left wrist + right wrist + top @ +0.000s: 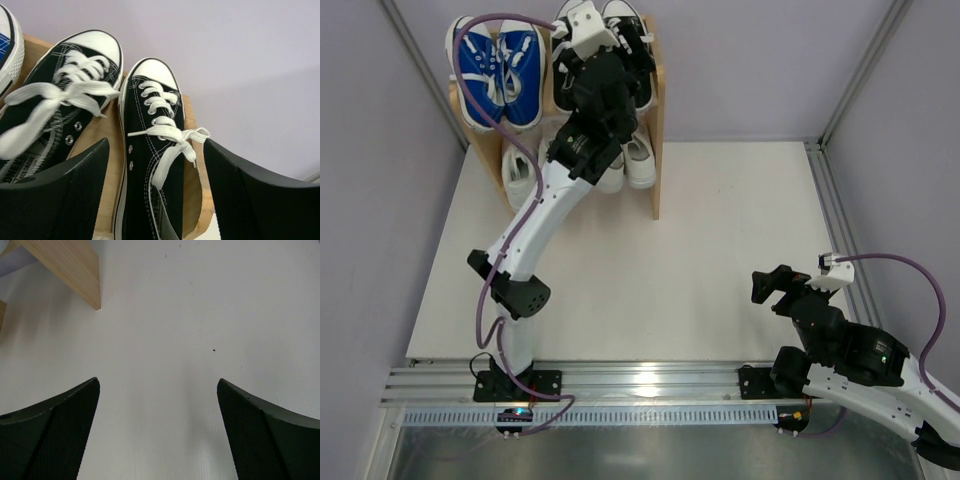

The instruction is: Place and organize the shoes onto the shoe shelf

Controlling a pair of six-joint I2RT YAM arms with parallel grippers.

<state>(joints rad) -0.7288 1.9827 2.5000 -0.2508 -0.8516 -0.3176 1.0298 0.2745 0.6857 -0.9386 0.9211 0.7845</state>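
black shoe [141, 200] between left tool [155, 144] fingers [75, 190]

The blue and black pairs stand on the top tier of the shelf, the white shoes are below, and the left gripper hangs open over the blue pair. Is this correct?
One point is wrong: the left gripper hangs open over the black pair, not the blue pair. The left wrist view shows that pair under its open jaws. The rest stands.

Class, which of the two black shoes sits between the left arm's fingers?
The black shoe at the shelf's right end; its partner lies further left, beside the blue pair.
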